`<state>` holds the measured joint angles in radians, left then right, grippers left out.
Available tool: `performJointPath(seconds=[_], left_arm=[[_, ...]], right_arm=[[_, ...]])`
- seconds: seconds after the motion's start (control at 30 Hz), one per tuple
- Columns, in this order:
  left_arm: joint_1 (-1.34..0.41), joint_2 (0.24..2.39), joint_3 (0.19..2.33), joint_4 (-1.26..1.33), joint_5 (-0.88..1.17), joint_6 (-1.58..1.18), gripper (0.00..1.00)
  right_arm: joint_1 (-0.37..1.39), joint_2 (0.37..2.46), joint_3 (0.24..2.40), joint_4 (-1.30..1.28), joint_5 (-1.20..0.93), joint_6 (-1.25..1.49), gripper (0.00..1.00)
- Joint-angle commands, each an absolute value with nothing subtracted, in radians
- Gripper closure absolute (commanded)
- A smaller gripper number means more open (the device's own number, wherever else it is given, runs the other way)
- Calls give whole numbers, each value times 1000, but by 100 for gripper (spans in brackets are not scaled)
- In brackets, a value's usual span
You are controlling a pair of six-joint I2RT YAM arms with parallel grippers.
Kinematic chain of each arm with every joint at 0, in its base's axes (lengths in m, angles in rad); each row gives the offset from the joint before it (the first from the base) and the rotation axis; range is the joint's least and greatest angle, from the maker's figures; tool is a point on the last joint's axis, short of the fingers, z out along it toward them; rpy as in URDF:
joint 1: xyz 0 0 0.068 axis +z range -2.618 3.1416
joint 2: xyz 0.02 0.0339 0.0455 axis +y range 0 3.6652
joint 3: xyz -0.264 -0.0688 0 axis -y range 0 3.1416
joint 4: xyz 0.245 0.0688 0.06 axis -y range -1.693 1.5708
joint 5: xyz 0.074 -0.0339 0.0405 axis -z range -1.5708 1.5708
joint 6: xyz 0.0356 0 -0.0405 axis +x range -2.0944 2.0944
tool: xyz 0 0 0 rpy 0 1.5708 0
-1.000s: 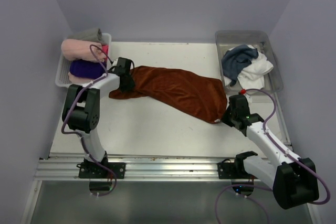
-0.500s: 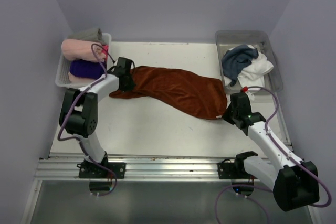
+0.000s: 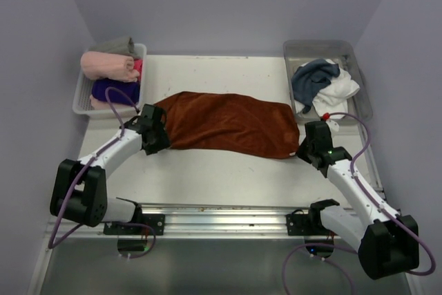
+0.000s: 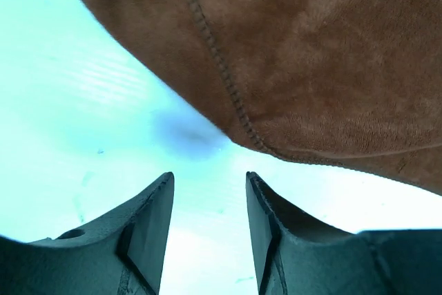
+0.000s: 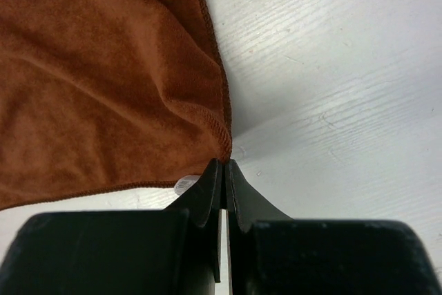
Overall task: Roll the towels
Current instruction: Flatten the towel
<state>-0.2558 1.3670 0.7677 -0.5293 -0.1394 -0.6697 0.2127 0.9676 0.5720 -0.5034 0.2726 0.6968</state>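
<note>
So the brown towel (image 3: 231, 124) lies spread across the middle of the desk (image 3: 228, 177). The right end effector (image 5: 225, 165) is pinched shut on its near right corner, and the left end effector (image 4: 207, 198) hangs open and empty just off the left end. That pinch looks thin, so a tug could slip it or bunch the cloth.

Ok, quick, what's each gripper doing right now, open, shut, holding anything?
Left gripper: open, empty, just short of the brown towel.
Right gripper: shut, pinching a corner of that towel.

Pink roll (image 3: 107, 65), purple roll (image 3: 114, 90) in left tray (image 3: 78, 103).
</note>
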Motion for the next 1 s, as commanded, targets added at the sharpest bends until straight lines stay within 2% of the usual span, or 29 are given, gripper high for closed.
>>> performJointPath(seconds=[0.0,0.13,0.23,0.37,0.53,0.97], left_arm=[[-249,1324,843,-580,-205,-680,50],[-172,1342,916,-537,-244,-672,52],[-153,1434,966,-500,-255,-667,52],[-150,1598,1045,-494,-307,-680,46],[-146,1696,1081,-475,-313,-689,45],[-146,1681,1006,-540,-402,-699,52]], right_arm=[[207,969,600,-515,304,681,100],[207,959,603,-514,293,678,100],[206,956,603,-508,281,676,100],[206,950,604,-509,267,673,100],[206,933,595,-511,264,673,100],[207,953,581,-488,253,678,100]])
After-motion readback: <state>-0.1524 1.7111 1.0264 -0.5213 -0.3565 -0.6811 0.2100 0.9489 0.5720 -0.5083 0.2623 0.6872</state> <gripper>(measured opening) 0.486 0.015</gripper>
